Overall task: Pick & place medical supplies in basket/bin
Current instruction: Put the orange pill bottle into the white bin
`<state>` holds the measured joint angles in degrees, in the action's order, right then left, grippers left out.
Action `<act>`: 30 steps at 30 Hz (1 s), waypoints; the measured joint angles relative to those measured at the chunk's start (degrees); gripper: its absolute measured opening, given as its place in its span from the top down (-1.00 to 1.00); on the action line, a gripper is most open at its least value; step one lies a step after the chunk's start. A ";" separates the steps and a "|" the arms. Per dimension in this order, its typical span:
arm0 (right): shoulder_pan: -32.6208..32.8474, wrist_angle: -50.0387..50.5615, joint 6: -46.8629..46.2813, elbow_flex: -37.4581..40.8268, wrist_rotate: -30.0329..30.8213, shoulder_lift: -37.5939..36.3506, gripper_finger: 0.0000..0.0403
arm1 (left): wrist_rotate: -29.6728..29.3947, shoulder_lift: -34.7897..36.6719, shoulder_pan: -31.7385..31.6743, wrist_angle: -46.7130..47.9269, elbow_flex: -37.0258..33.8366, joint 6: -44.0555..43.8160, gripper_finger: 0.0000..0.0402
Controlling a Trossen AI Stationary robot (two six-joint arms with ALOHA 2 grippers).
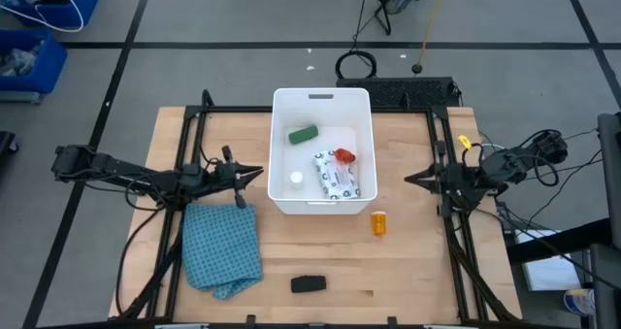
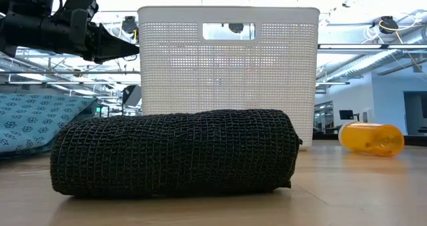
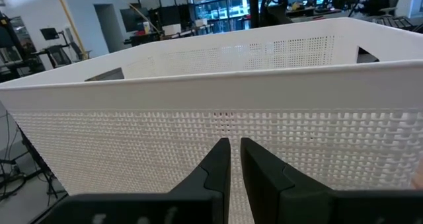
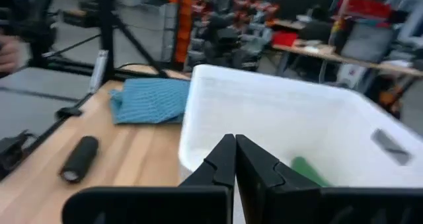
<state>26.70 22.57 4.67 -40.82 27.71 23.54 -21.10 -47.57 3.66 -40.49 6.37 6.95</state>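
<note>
overhead view of a wooden table [image 1: 408, 271] with a white mesh tub [image 1: 321, 101] at centre, an arm waiting on each side.

the tub holds a printed packet [image 1: 331, 177], green piece [image 1: 303, 134] and red-and-white tube [image 1: 343, 156]. blue checked cloth [image 1: 223, 247] lies lower left; black roll [image 1: 309, 284] at bottom centre; orange pill bottle [image 1: 378, 222] just right of the tub. left gripper [image 1: 258, 173] is slightly open and right gripper [image 1: 408, 180] is clenched, both empty.

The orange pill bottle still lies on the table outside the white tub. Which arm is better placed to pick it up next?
Probably the right arm. The orange pill bottle lies on the table beside the tub, on the side of the right gripper. The left gripper is across the tub from it.
</note>
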 joint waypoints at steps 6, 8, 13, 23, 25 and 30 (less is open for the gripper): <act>0.02 4.24 -4.51 0.00 -6.77 7.74 1.00 | 0.00 0.00 0.00 0.08 0.00 0.01 0.79; -0.02 6.57 -7.84 0.00 -6.69 12.61 1.00 | 0.00 0.01 0.00 0.12 0.00 0.01 0.79; 0.83 7.49 -12.64 -1.29 -4.72 24.59 1.00 | 0.02 0.02 0.00 1.36 0.00 -0.22 0.79; 4.59 28.78 -26.64 -15.37 -3.99 36.18 1.00 | -0.50 0.00 0.00 1.89 0.00 0.04 0.79; 4.54 28.81 -32.13 -16.73 -4.48 36.71 1.00 | -0.70 0.00 0.00 0.44 0.00 2.06 0.79; 4.59 28.57 -46.96 -18.85 -10.57 36.73 1.00 | -3.02 0.02 0.00 -2.18 0.00 9.89 0.79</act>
<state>31.29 51.14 -42.29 -59.67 17.14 60.27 -24.12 -47.55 3.66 -42.67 6.37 16.84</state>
